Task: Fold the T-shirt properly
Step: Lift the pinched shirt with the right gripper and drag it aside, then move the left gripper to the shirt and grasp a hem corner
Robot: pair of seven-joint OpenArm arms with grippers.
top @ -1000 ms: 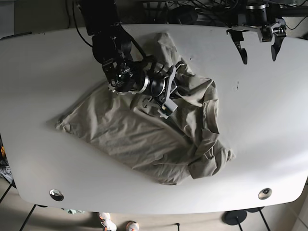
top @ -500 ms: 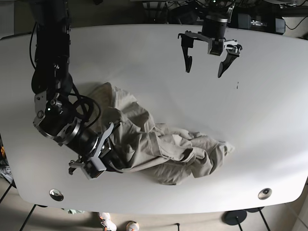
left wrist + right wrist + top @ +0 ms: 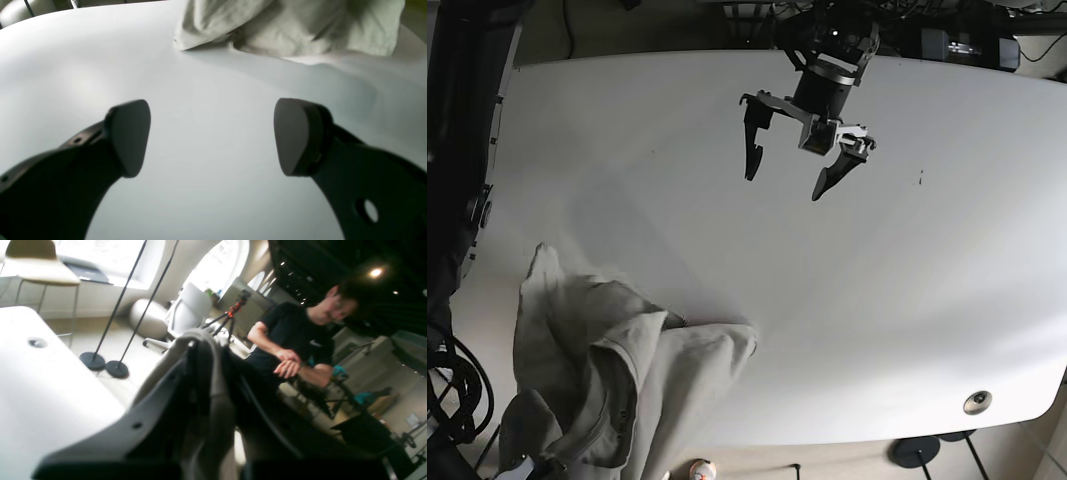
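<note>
My left gripper (image 3: 789, 170) hovers, jaws apart. The T-shirt (image 3: 597, 375) bunches lower left, held by my right gripper (image 3: 203, 380), out of the base view; its jaws are shut.

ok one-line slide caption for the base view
Open left gripper hovers over the bare white table while the crumpled T-shirt hangs off its near-left edge.

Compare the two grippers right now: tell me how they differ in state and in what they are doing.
The left gripper is wide open and holds nothing, while the right gripper is shut on the T-shirt.
The left gripper hangs over bare table, apart from the cloth; the right gripper, at the table's edge, is out of the base view, with the T-shirt bunched there.
Both have dark fingers.
</note>
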